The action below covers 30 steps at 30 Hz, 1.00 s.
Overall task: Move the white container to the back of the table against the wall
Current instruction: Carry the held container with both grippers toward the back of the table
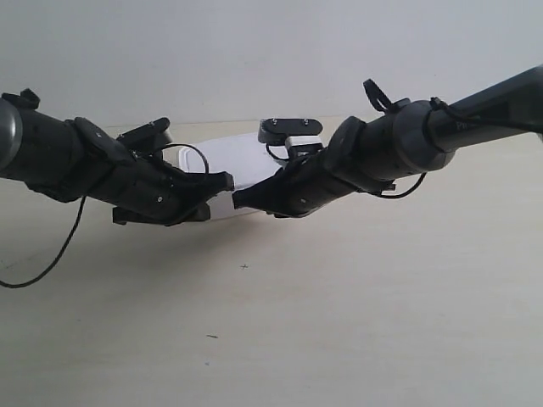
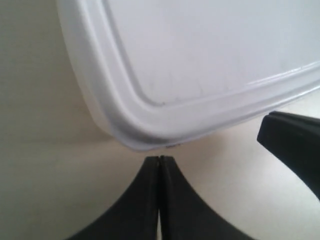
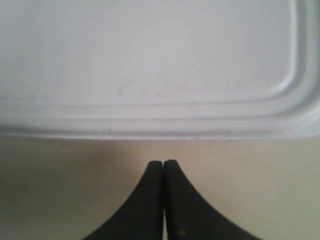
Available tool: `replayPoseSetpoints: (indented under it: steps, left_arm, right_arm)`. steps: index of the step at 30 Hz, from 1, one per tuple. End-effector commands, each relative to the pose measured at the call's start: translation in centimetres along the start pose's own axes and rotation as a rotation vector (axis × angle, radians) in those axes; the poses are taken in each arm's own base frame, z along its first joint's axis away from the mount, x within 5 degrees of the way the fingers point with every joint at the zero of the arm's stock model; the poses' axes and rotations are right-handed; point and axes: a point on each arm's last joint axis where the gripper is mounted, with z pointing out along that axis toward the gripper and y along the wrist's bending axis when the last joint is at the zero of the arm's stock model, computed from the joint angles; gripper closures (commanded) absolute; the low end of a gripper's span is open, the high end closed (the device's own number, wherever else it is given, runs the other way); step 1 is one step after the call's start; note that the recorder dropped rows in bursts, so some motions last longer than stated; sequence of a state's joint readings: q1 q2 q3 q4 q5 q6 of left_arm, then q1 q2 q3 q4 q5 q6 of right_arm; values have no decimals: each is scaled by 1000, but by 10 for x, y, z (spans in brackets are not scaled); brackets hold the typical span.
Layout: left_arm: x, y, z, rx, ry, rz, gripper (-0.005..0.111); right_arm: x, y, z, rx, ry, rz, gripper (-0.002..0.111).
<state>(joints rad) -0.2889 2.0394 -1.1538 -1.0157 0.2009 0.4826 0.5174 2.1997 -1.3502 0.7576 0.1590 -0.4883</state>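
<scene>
The white container [image 1: 231,161] lies on the table [image 1: 356,322], a little in front of the wall [image 1: 254,51], with both arms partly hiding it. The gripper of the arm at the exterior view's left [image 1: 222,181] and the gripper of the arm at the exterior view's right [image 1: 242,200] almost meet tip to tip at its near side. My left gripper [image 2: 159,158] is shut and empty, just short of a rounded corner of the white container [image 2: 200,60]. My right gripper [image 3: 163,162] is shut and empty, facing a long side of the white container [image 3: 150,65] across a strip of table.
A dark fingertip of the other gripper [image 2: 292,145] shows in the left wrist view beside the container's rim. A black cable [image 1: 51,254] hangs from the arm at the exterior view's left onto the table. Tiny dark specks [image 1: 244,266] mark the tabletop.
</scene>
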Motion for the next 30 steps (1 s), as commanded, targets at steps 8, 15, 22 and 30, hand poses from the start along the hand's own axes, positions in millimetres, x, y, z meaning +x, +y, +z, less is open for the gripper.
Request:
replayPoseSetpoints:
  steps: [8,15,22,30]
  left_arm:
    - [-24,-4,21,13,-58,7,107]
    - [-37,8,26,0,-83,-11,107]
    - [-49,10,27,4,-110,-2,107]
    - [-46,13,40,5,-82,-2,107]
  right_arm:
    - [-15,-12,-17,76,-36,-40,108]
    - [-21,-29,-19,101,-65,-13,108]
    - [-27,-29,-15,103,-99,-57,108]
    - [-41,-26,-6,92,-114,-72,108]
